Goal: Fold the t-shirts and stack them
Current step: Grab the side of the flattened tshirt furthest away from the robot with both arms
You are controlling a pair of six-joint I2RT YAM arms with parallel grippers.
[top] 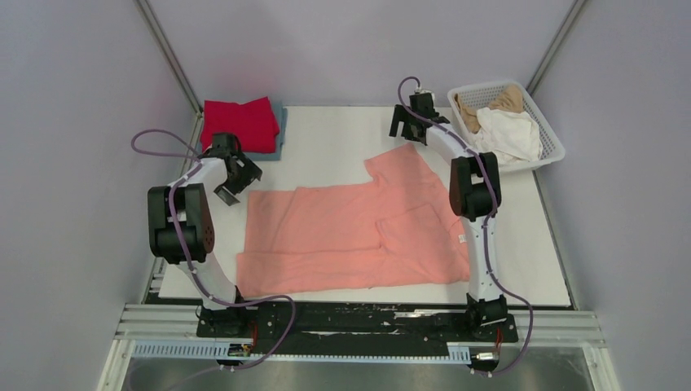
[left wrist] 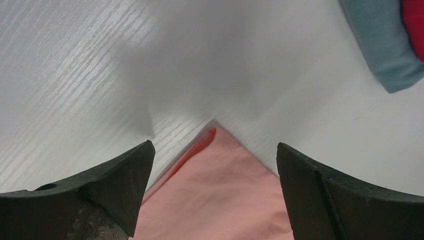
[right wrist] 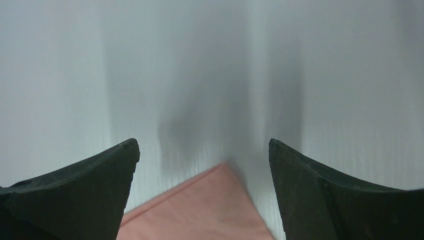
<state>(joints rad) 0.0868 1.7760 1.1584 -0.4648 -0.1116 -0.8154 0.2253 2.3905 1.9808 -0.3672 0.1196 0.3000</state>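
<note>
1. The left pincer [left wrist: 215, 150] is open. Its two dark fingers [left wrist: 115, 185] stand wide apart and hold nothing.
2. In the left wrist view, a corner of the salmon-pink t-shirt [left wrist: 220, 200] pokes up between those fingers, at the bottom middle of the frame. It lies flat on the white worktop [left wrist: 75, 75].
3. The right pincer [right wrist: 202, 145] is open too, with nothing in it.
4. In the right wrist view, another pink corner sits between its fingers, low in the middle of the frame. This view is blurry.
5. I cannot tell if either pincer touches the cloth.
6. From the top, the left pincer is at the upper left corner of the pink shirt, left of the frame's middle. The right pincer is by the shirt's far tip, in the upper middle of the frame.
7. The pink shirt is spread out over the middle of the worktop. A flap lies on top of it near its right side.
8. A red t-shirt [top: 240, 122] lies folded in the upper left of the top view. It rests on a grey-blue t-shirt [top: 280, 134], whose edge peeks out on the right.
9. A white basket [top: 550, 134] sits in the upper right of the top view. A white t-shirt [top: 509, 130] and a tan t-shirt [top: 497, 99] are bunched up inside it.
</note>
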